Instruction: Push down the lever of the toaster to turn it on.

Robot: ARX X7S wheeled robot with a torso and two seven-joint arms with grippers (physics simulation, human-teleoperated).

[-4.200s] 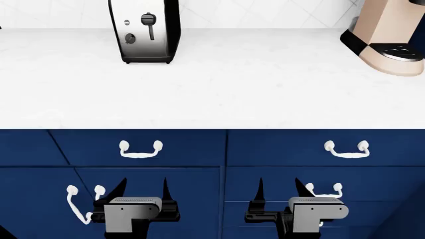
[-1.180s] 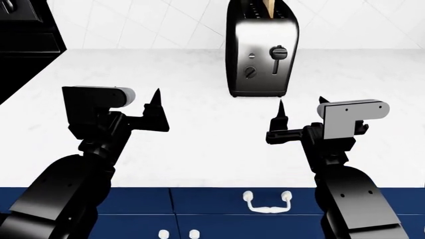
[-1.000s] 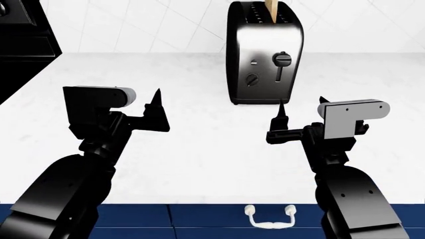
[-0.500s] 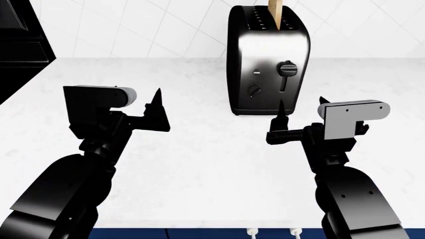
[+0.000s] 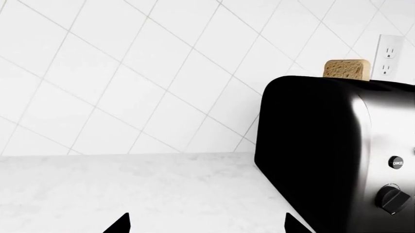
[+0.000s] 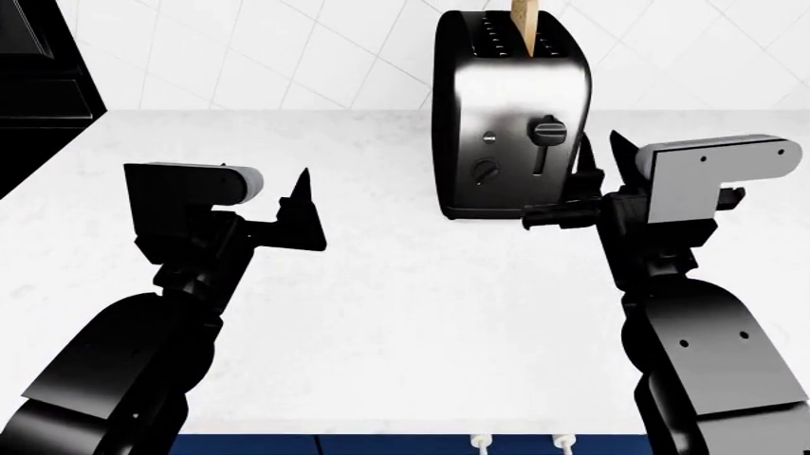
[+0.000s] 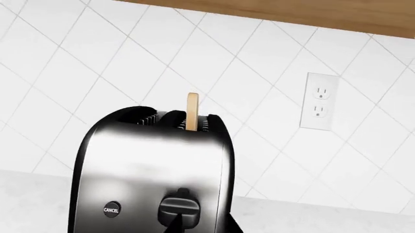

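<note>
The chrome toaster (image 6: pixel 506 123) with black sides stands at the back of the white counter, a bread slice (image 6: pixel 525 19) sticking out of its top. Its black lever (image 6: pixel 548 131) sits high on the front, above the slot, with the round knob (image 6: pixel 487 171) lower left. My right gripper (image 6: pixel 600 148) is raised just right of the lever, jaws a little apart and empty. In the right wrist view the lever (image 7: pixel 179 206) is right behind one fingertip of the gripper (image 7: pixel 203 225). My left gripper (image 6: pixel 303 204) is wide open, empty, left of the toaster (image 5: pixel 324 160).
A tiled wall with an outlet (image 7: pixel 319 101) rises behind the toaster. A black appliance (image 6: pixel 38 57) stands at the far left. The counter's front edge and blue drawers (image 6: pixel 506 444) lie below. A CANCEL button (image 7: pixel 112 209) sits left of the lever.
My right gripper has lifted and moved forward and right, from low in front of the toaster to beside the lever. The left arm has stayed still. Earlier the view closed in on the counter.
</note>
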